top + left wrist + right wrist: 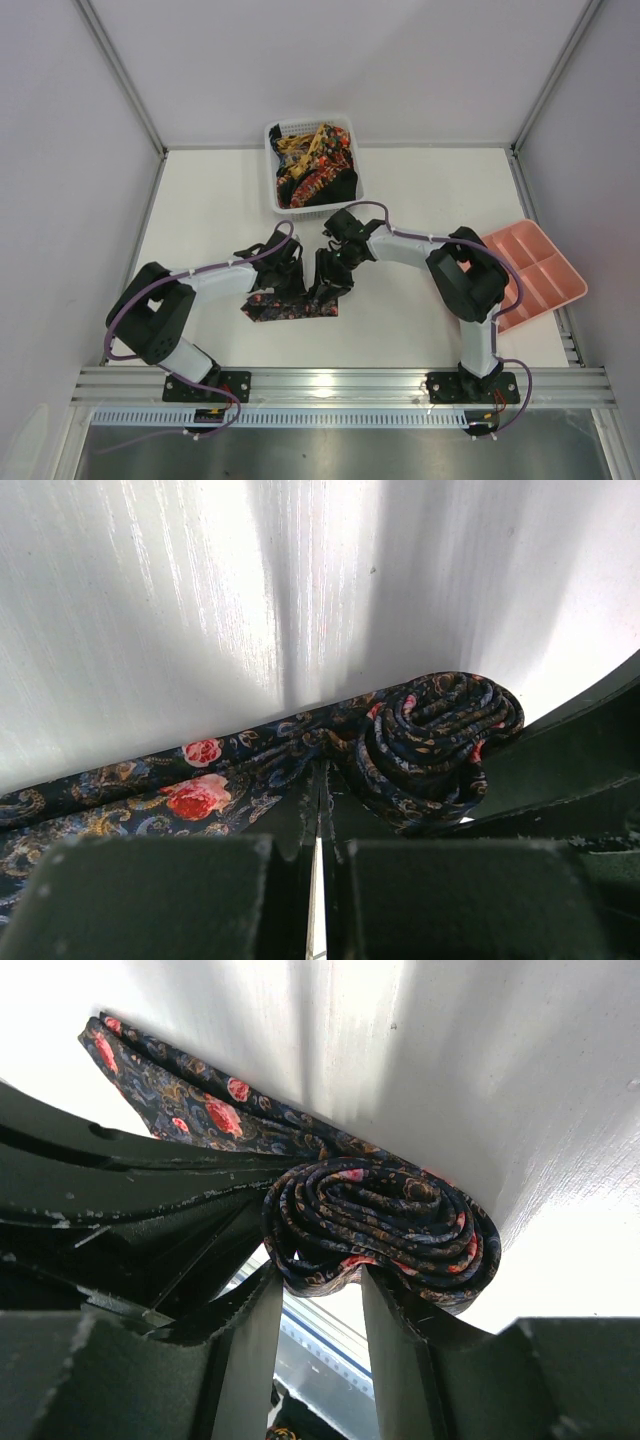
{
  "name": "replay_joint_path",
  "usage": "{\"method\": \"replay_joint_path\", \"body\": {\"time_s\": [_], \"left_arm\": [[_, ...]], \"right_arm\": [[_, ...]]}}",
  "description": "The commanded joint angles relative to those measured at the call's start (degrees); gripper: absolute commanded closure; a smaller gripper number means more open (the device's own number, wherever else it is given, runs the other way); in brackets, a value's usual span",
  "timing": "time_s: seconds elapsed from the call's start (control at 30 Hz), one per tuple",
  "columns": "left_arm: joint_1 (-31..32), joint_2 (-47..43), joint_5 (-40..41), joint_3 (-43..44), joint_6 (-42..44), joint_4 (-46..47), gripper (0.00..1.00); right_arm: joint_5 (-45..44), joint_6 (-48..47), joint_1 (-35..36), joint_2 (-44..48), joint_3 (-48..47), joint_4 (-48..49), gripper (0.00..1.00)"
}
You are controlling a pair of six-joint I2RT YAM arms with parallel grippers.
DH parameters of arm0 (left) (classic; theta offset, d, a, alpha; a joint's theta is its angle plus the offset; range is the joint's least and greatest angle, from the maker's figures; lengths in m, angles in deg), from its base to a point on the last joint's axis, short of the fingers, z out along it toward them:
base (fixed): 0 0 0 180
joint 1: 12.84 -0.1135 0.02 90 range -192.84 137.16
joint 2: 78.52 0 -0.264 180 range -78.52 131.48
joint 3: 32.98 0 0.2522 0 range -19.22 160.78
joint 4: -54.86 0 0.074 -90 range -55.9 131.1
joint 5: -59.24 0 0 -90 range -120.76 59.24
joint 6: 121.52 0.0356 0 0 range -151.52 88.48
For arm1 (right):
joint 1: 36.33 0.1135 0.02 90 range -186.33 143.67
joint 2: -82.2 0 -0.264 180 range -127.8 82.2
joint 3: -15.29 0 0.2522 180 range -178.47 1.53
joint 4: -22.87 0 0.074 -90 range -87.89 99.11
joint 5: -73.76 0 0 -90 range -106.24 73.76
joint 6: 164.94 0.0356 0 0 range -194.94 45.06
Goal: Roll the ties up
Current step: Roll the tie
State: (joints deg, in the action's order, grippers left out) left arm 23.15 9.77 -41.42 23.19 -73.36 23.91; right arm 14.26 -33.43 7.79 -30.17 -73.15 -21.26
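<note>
Silk-look fabric, dark navy with red roses and gold paisley: one tie (285,306), lying on the white table (420,200) between the two arms, long axis left to right across the top view. Right end is wound into a flattened coil (385,1225); the unrolled length lies flat, running off toward the left arm. Right gripper (320,1282): jaws part-way apart, astride the coil, not yet gripping it, so nearest the roll. Left gripper (320,780): jaws together, tips at the flat length just beside the coil; whether fabric is pinched cannot be told. Rolling is judged to proceed leftward. Further ties (315,160) are heaped in the white basket (275,205).
</note>
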Motion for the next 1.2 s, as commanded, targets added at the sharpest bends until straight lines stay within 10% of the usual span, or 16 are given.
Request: {"method": "replay_joint_path", "body": {"time_s": [0.0,0.5,0.83,1.17], "left_arm": [[0.7,2.2,-0.1,-2.2,1.3,-3.6,0.99],[0.2,2.6,-0.8,-2.7,1.6,-2.8,0.99],[0.1,2.9,-1.0,-3.0,1.6,-2.3,0.99],[0.1,3.1,-1.4,-3.0,1.8,-2.2,0.99]], "right_arm": [[-0.2,-0.9,-0.3,2.2,1.9,3.8,0.57],[6.9,0.5,-2.1,5.2,8.3,13.2,0.48],[8.7,1.5,-2.7,6.8,11.7,18.5,0.65],[11.9,4.5,-4.1,7.9,16.3,25.1,0.59]]}}
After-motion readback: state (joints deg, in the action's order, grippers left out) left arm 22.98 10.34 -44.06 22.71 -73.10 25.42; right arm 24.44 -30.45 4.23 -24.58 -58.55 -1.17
